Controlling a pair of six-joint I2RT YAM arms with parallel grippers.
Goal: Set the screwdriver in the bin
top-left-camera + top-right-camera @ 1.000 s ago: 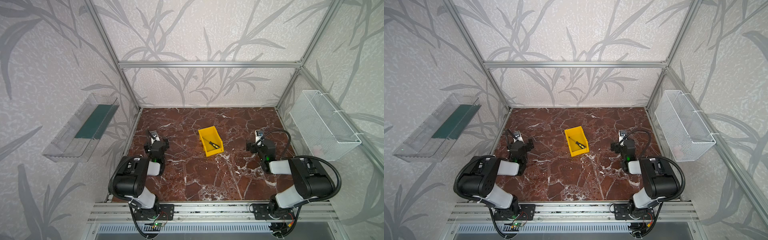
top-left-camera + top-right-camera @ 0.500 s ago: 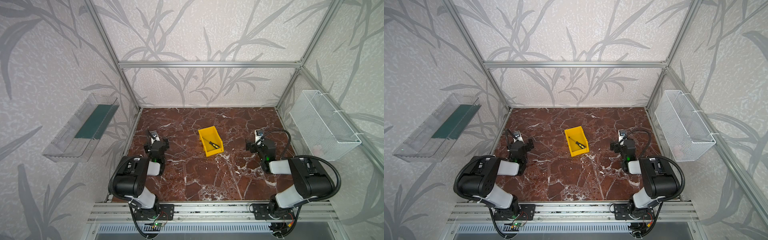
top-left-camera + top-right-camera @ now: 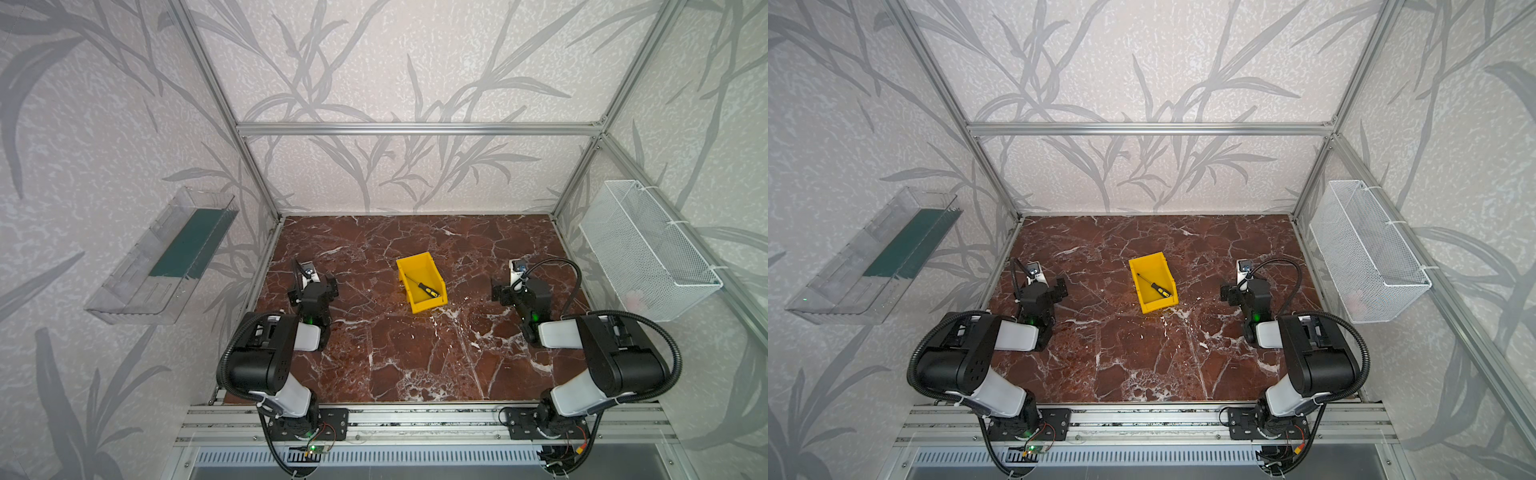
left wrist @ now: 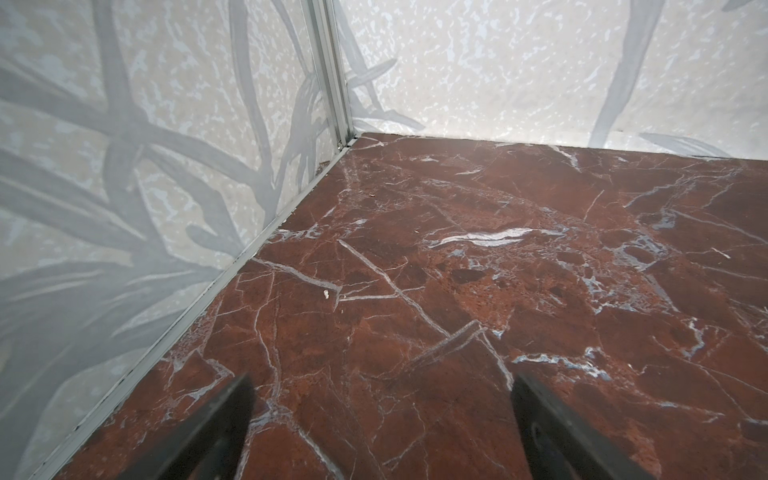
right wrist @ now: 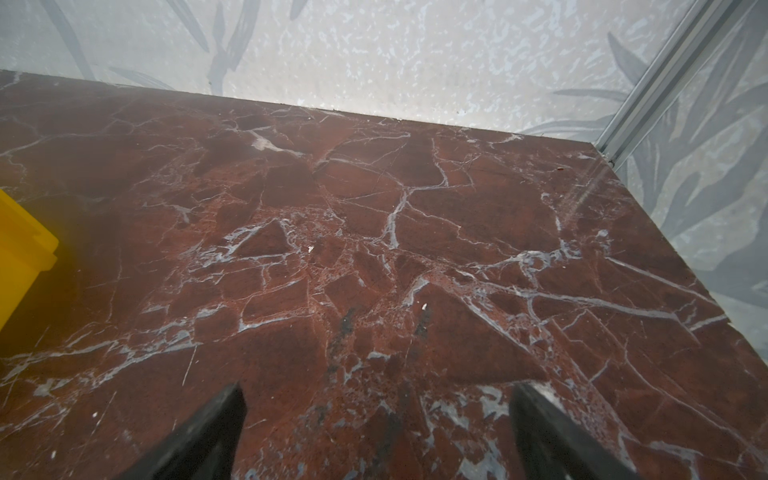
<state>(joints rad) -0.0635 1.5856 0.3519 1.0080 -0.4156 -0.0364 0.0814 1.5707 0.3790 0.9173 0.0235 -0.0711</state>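
The yellow bin stands on the red marble floor, a little behind its middle. The screwdriver, black-handled with a yellow butt, lies slantwise inside the bin. My left gripper rests low near the left wall, open and empty, well apart from the bin. In the left wrist view the left gripper has only bare floor between its fingers. My right gripper is open and empty to the right of the bin. A corner of the bin shows in the right wrist view.
A clear tray with a green base hangs on the left wall. A white wire basket hangs on the right wall. Aluminium frame posts stand at the back corners, and a metal rail runs along the front edge.
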